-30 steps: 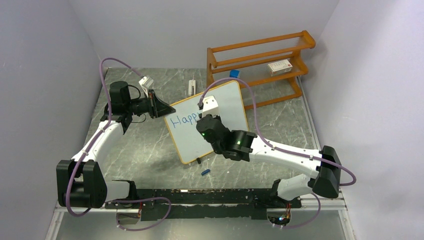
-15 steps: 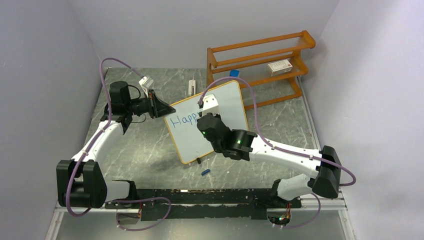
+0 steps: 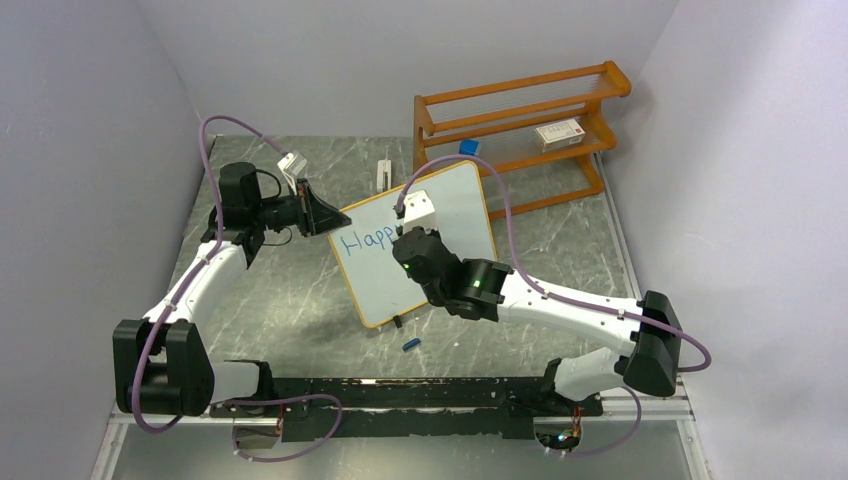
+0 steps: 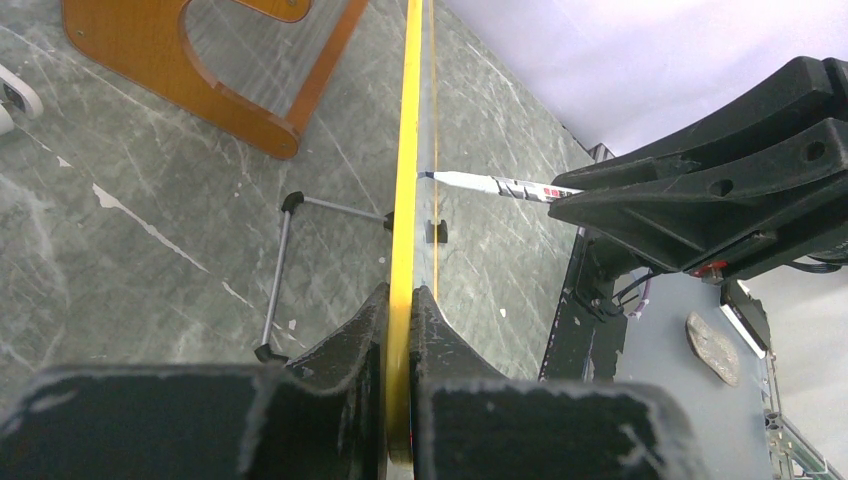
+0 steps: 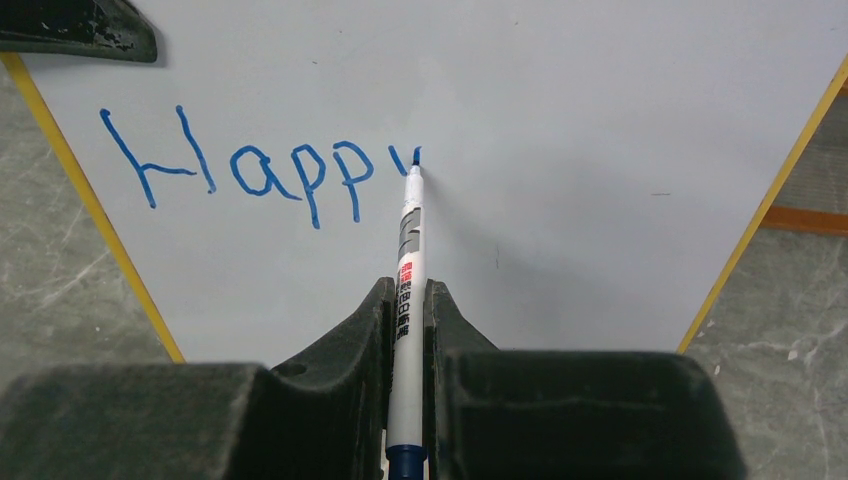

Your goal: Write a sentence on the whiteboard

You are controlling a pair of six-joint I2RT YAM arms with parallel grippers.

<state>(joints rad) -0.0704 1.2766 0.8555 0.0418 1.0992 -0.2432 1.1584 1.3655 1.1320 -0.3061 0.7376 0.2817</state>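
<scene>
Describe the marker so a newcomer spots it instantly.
Start at the propped whiteboard before the orange rack. The right end effector holds the marker to it. Only slim white pen there: red-and-black label, blue tip touching just after "Happ".

Plain, pale lilac-grey walls [image 3: 80,150] enclose a grey, white-veined marble-pattern tabletop [image 3: 290,300] on three sides under soft, even light. An orange wooden shelf rack [image 3: 612,78] stands in the far right corner near the back wall, with a small white box [image 3: 559,133] on one shelf. A black rail [image 3: 430,392] runs along the near edge.
</scene>
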